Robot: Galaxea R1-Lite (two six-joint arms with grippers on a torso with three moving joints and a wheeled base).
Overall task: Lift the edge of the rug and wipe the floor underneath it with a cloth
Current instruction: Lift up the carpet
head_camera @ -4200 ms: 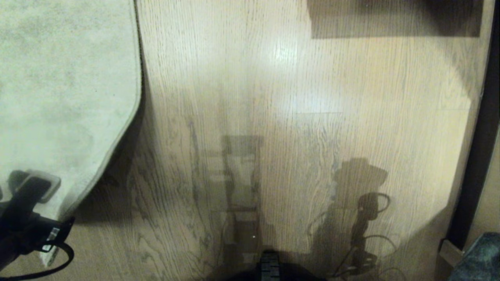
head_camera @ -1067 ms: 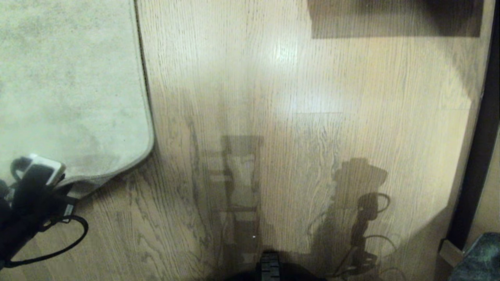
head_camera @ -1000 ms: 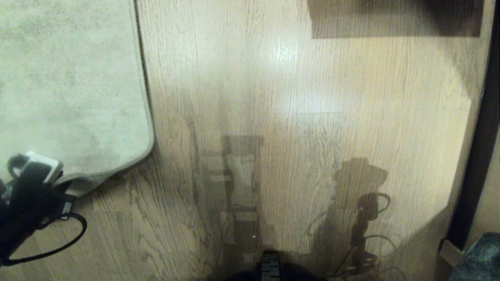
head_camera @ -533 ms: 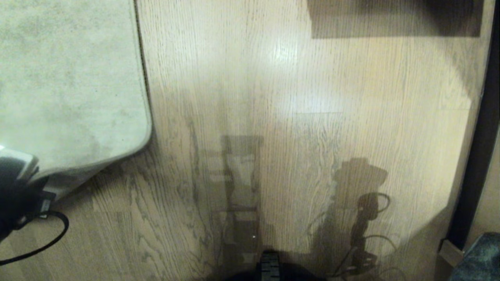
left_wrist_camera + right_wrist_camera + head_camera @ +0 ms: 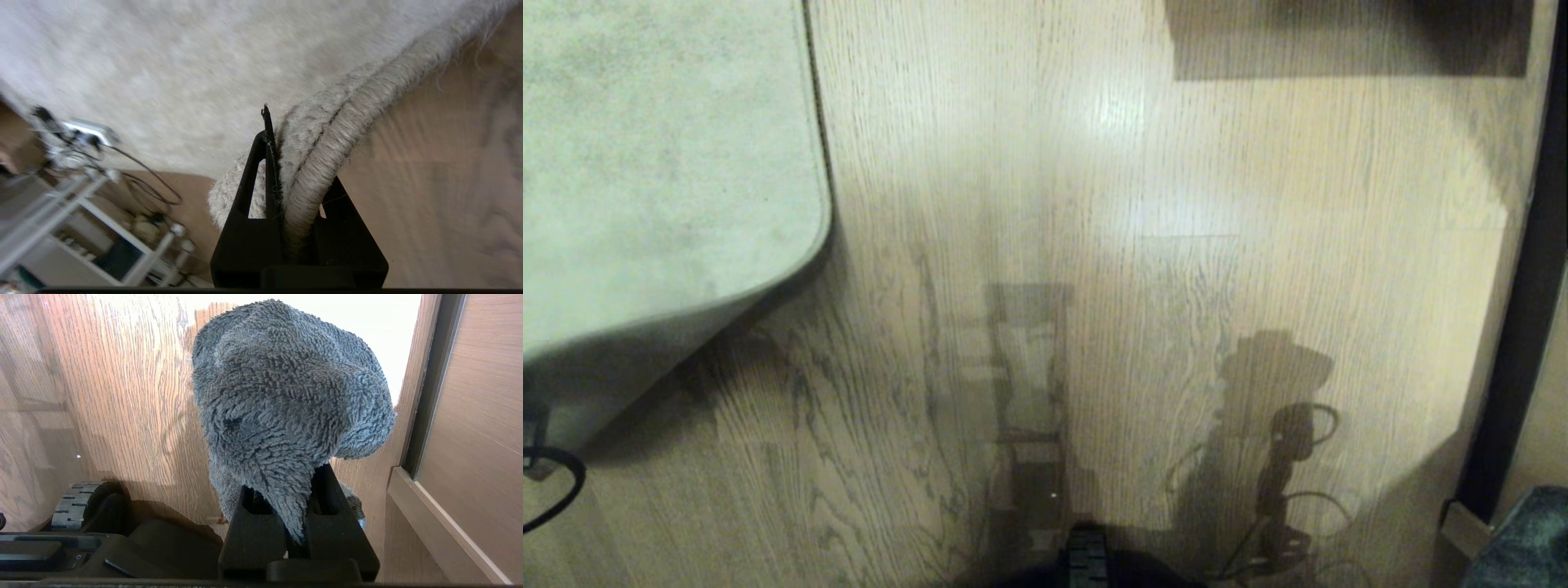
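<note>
while clamped, rug edge (image 5: 327, 134) aloft

The rug edge (image 5: 768, 290) lies at the left of the floor (image 5: 1143, 245), its near corner raised off the planks. The left claw (image 5: 296, 204) grips that corner's border from the near side. At the right, the right claw (image 5: 296, 522) holds the cloth (image 5: 286, 400) above the floor, beside a wall panel (image 5: 474, 416).

Short-pile rug edge (image 5: 327, 134) with corded woven binding, glossy wood-grain floor (image 5: 1143, 245), shaggy terry cloth (image 5: 286, 400).
</note>
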